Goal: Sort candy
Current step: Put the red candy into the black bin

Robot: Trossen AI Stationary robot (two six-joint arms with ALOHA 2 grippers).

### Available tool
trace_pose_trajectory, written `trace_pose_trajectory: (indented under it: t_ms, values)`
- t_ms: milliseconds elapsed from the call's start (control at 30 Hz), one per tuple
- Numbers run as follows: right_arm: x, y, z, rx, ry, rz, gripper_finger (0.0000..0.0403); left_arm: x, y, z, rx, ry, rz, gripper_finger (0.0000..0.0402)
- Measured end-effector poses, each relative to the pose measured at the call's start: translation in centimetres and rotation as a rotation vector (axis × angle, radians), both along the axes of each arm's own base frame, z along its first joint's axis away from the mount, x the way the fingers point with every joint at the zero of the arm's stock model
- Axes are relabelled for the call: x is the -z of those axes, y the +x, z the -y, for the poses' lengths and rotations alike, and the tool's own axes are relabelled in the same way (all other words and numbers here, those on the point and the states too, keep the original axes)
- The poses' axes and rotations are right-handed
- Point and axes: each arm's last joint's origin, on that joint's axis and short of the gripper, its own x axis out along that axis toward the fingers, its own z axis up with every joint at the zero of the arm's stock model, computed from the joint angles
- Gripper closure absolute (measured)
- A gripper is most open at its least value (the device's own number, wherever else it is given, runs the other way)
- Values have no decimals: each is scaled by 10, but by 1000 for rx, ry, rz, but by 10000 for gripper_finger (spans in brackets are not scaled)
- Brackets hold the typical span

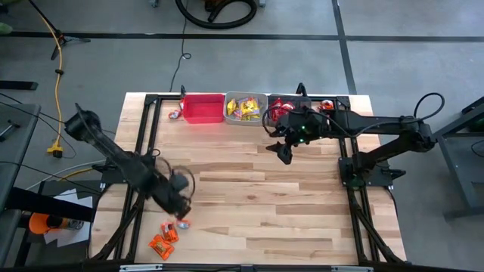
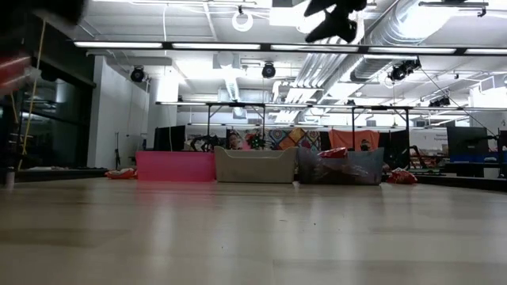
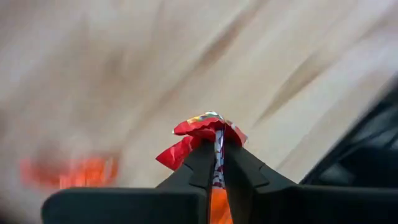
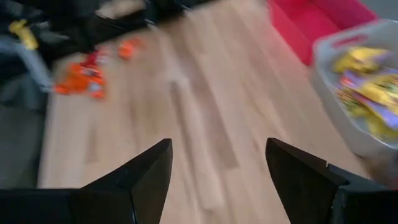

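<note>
My left gripper [image 3: 217, 163] is shut on a red wrapped candy [image 3: 205, 129], over the table's near left part [image 1: 181, 211]. Several orange and red candies [image 1: 163, 240] lie loose on the wood just in front of it; the right wrist view shows them too [image 4: 81, 74]. Along the far edge stand a red bin [image 1: 202, 108], a clear grey bin [image 1: 245, 107] holding yellow candies, and a dark bin [image 1: 291, 103]. My right gripper [image 1: 285, 153] hangs open above the table in front of the dark bin, its fingers [image 4: 149, 174] around nothing. My left gripper pinches the red candy between its two fingers. The wrapper's silver seam [image 3: 218, 149] runs down between the fingertips and its crumpled red end [image 3: 202, 127] sticks out past them. The fingers slant steeply down from above. In the low view the candy [image 2: 14, 65] shows as a red blur well above the tabletop.
A single candy [image 1: 175, 115] lies left of the red bin and red ones [image 1: 327, 106] lie right of the dark bin. Black frame rails [image 1: 144, 151] run along both sides of the wooden table. The wide middle of the tabletop [image 1: 249, 196] is bare wood.
</note>
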Motion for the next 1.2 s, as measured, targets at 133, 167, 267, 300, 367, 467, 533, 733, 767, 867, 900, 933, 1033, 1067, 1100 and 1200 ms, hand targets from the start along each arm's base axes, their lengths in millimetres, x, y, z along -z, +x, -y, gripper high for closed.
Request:
trace_pose_trajectory:
  t_ms: [133,167,267,300,367,467,533,733,767,867,900,933,1033,1067,1100,1200]
  values:
    - [-10,4,-3,-68,64,109,149,-53,9,-35,-13,230,401,399]
    - [-12,4,-4,-84,80,131,149,-64,12,-44,-13,323,498,399]
    - [-19,7,-7,-132,112,203,149,-92,23,-69,7,592,721,400]
    - [-20,8,-9,-142,117,219,149,-100,28,-77,32,665,769,401]
    - [-23,9,-11,-153,125,250,149,-112,38,-91,105,763,854,401]
    - [-27,10,-15,-170,127,291,149,-122,52,-110,184,788,984,401]
    - [-30,11,-18,-183,126,318,149,-121,61,-119,232,747,1033,401]
    - [-32,12,-24,-180,104,344,149,-106,84,-127,315,651,1043,401]
    - [-32,12,-25,-182,96,344,149,-104,87,-127,324,644,1040,401]
    - [-32,12,-25,-182,90,345,149,-98,97,-123,342,631,1052,401]
    - [-32,12,-25,-170,84,345,149,-98,100,-123,341,630,1069,401]
    - [-32,12,-24,-147,70,345,149,-97,102,-122,342,629,1075,401]
    - [-32,12,-22,-98,41,347,149,-97,106,-122,338,631,1100,401]
    - [-32,12,-22,-97,40,348,149,-97,107,-123,336,633,1101,401]
    - [-32,12,-22,-96,40,350,149,-96,107,-123,333,635,1098,401]
    - [-33,13,-22,-101,33,361,149,-97,107,-125,320,645,1095,401]
